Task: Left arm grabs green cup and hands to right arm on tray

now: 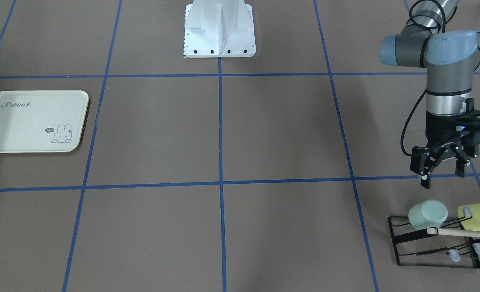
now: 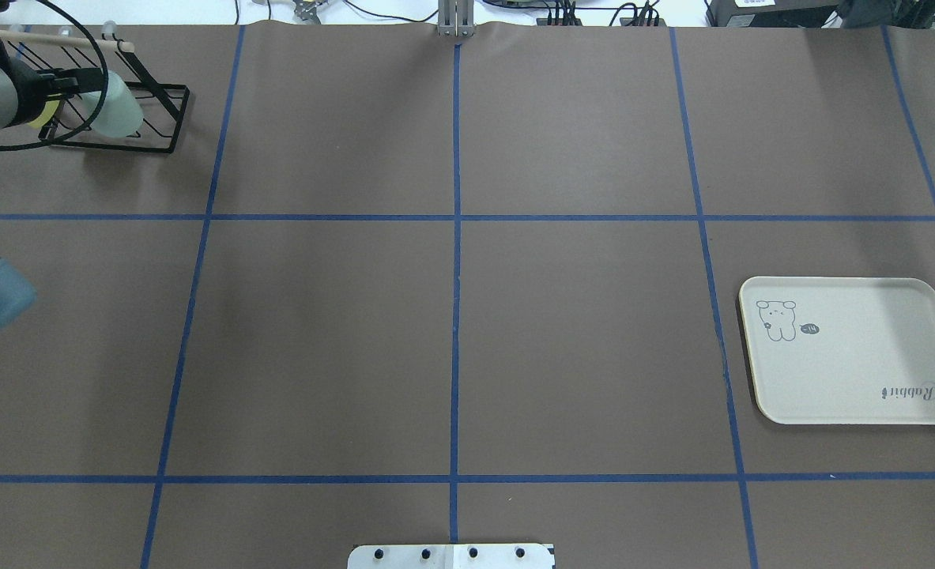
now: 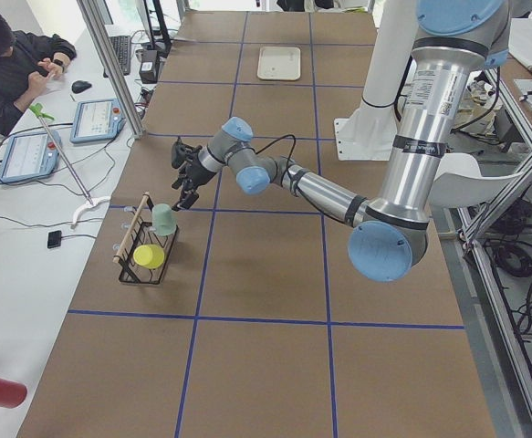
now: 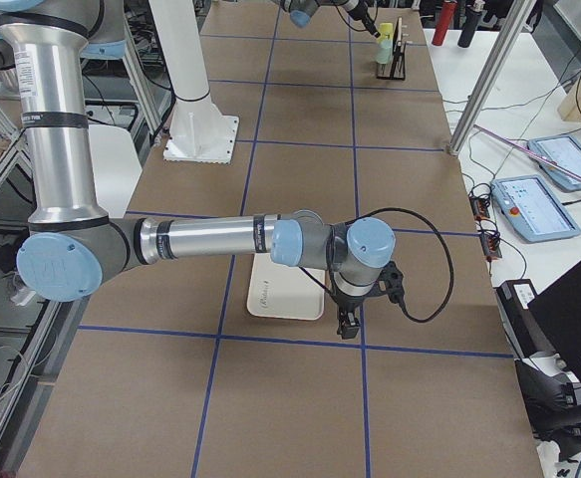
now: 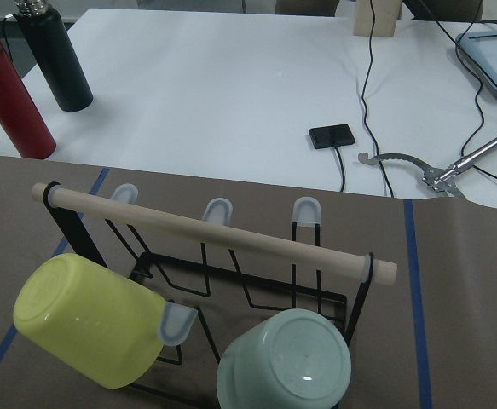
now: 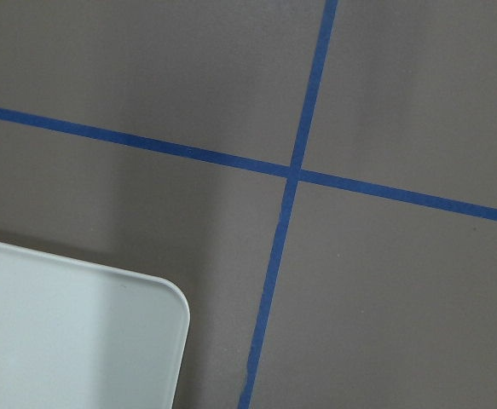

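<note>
approach step: black two-finger left gripper (image 1: 443, 176) hung wide open, empty, near pale mint-green plastic cup (image 1: 427, 213) on black wire rack (image 1: 459, 232); next needs closing round it.

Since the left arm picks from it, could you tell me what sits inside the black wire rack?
The green cup and a yellow-green cup lie tipped sideways there; their insides and whatever props them are hidden.

Soft, even overhead light fills every view. Faint broad shadows streak the brown table (image 1: 280, 134), and a dim band crosses the tray (image 1: 4, 125). A small highlight glints on the green cup (image 5: 286, 362).
</note>
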Controlling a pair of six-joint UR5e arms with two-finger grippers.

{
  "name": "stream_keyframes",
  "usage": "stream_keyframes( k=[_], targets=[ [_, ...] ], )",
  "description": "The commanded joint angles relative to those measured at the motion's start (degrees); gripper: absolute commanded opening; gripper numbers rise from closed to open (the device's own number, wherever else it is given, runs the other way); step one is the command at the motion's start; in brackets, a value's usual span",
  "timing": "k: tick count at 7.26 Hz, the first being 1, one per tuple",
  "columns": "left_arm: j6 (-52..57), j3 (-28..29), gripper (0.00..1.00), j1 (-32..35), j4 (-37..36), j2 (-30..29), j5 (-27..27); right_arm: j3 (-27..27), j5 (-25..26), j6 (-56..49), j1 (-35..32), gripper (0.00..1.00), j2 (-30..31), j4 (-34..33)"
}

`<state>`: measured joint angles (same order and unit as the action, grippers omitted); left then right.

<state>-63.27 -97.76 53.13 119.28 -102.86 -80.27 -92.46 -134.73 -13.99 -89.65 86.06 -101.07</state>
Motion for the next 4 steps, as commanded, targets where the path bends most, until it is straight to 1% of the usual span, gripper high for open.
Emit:
stream_keyframes(
  k=[1,2,3,4],
  targets=[
    [-1.5,1.2,1.00,-3.6,0.0,0.0,6.9,0.0,0.0,0.0,0.0,1.00,0.1,-0.1],
    [-1.4,2.4,1.00,-4.5,0.1,-0.2,9.8,0.0,0.0,0.0,0.0,1.00,0.1,-0.1],
    [-1.2,4.3,1.00,-5.2,0.1,-0.8,11.3,0.1,0.0,0.0,0.0,1.00,0.1,-0.1],
    [-1.1,6.1,1.00,-5.5,0.2,-1.9,11.5,0.2,0.0,0.0,0.0,1.00,0.1,-0.1]
  ],
)
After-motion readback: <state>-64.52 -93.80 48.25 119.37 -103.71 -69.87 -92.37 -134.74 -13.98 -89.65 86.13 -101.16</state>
